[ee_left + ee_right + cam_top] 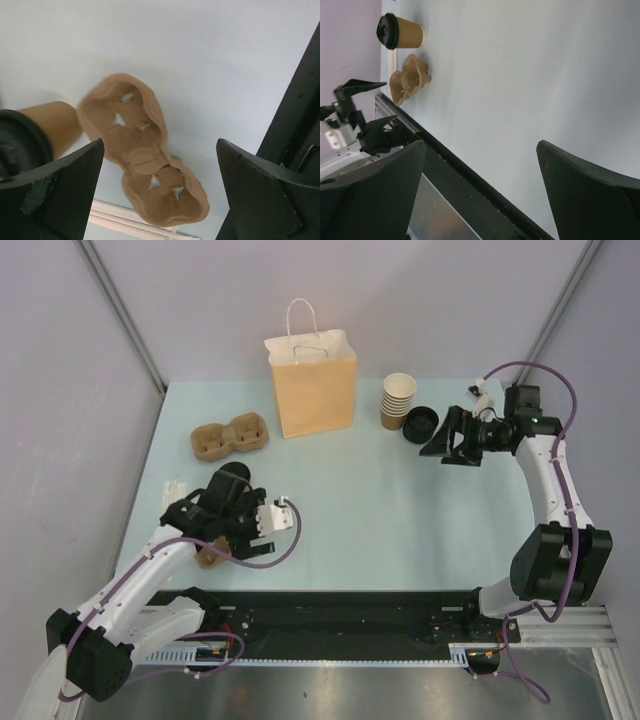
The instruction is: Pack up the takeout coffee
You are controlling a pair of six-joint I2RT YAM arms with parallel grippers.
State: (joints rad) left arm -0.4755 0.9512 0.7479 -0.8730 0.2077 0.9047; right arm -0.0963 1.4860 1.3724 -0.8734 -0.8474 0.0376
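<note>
Takeout coffee (52, 125) sits on the table just beside cup carrier (145, 165), just outside one finger of left gripper (160, 145), not between them. Left gripper spread wide, empty. Right gripper (480, 142) wide apart, empty, far off.

The takeout coffee (406, 33) was matt brown kraft paper under a slightly glossy black plastic lid (387, 31). The cup carrier (142, 150) was rough, fibrous moulded pulp; the paper bag (312, 390) smooth, matt.
</note>
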